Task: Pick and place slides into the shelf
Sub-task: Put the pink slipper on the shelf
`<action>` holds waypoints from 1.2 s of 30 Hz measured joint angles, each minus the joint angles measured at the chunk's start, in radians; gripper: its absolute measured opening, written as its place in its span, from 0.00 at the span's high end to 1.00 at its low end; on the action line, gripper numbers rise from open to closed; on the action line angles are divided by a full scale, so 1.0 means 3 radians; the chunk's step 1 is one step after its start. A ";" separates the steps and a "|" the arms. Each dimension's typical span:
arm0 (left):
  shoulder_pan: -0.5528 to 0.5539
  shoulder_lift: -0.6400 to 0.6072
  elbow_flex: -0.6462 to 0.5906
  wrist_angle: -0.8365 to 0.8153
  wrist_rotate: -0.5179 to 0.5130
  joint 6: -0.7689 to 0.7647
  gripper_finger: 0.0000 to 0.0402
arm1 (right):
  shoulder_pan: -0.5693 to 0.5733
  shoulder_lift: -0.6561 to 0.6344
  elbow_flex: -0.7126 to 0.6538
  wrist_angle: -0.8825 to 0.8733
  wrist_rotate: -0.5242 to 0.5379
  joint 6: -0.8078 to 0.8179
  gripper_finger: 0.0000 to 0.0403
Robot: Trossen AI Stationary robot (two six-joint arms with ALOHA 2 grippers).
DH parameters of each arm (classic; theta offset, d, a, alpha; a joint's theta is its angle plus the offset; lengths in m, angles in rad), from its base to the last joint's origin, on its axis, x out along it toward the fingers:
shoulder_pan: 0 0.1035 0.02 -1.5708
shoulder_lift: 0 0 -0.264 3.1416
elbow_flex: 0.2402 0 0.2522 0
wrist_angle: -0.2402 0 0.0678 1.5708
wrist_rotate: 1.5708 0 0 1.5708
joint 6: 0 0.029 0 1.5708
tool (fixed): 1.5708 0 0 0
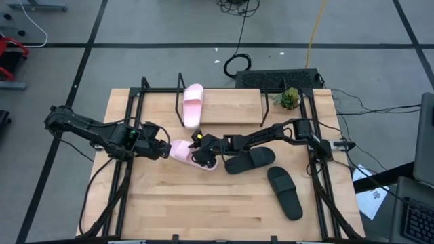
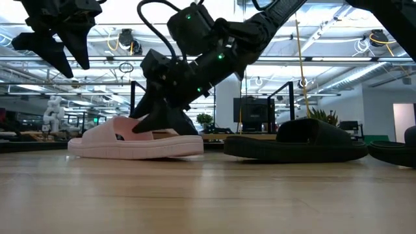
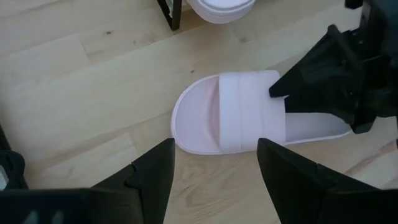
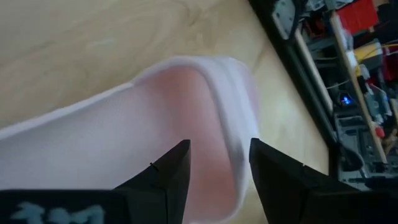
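One pale pink slide (image 1: 179, 150) (image 2: 130, 144) (image 3: 224, 115) lies sole-down on the table between both grippers. My right gripper (image 1: 202, 154) (image 2: 146, 123) (image 4: 217, 152) is open at its strap, coming from the heel side and slanting down. My left gripper (image 1: 165, 150) (image 3: 214, 146) hangs open above the slide's toe end and touches nothing. The second pink slide (image 1: 193, 105) lies on the shelf (image 1: 230, 105). Both black slides (image 1: 249, 160) (image 1: 285, 192) lie on the table right of the pink one. My right gripper has its open fingers (image 4: 168, 177) on either side of the strap's heel-side edge (image 4: 231, 124), one reaching in under the strap (image 3: 277, 92) and one outside it. Whether a finger touches the strap I cannot tell. The slide lies flat on the table.
The nearer black slide (image 2: 296, 140) lies right beside my right arm's forearm. Black rod frames run along the table's left and right sides (image 1: 125, 135) (image 1: 319, 156). A small plant (image 1: 290, 98) stands at the far right corner. Bare wood lies toward the near edge (image 1: 203, 210).
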 joint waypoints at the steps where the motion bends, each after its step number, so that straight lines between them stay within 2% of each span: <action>1: 0.0002 0.0000 0.0000 -0.0015 0.0000 0.0000 0.43 | -0.0004 0.0000 0.0000 0.0030 0.0001 0.0002 0.62; 13: 0.0070 -0.0001 0.0000 -0.0045 -0.0003 0.0065 0.43 | -0.0014 0.0103 0.0004 0.0203 0.0005 0.0014 0.62; 18: 0.0151 0.0000 0.0000 -0.0033 -0.0002 0.0147 0.43 | -0.0011 0.0259 0.0197 0.0232 0.0189 0.0017 0.64; 23: 0.0163 0.0000 0.0000 -0.0036 0.0001 0.0161 0.43 | -0.0015 0.0308 0.0346 0.0198 0.0285 0.0006 0.75; 28: 0.0162 0.0000 0.0000 -0.0033 0.0023 0.0174 0.43 | -0.0016 0.0292 0.0371 0.0136 0.0510 -0.0090 0.96; 36: 0.0162 0.0000 0.0000 -0.0040 0.0023 0.0256 0.43 | 0.0075 0.0061 0.0372 -0.0328 0.0843 -0.0106 0.99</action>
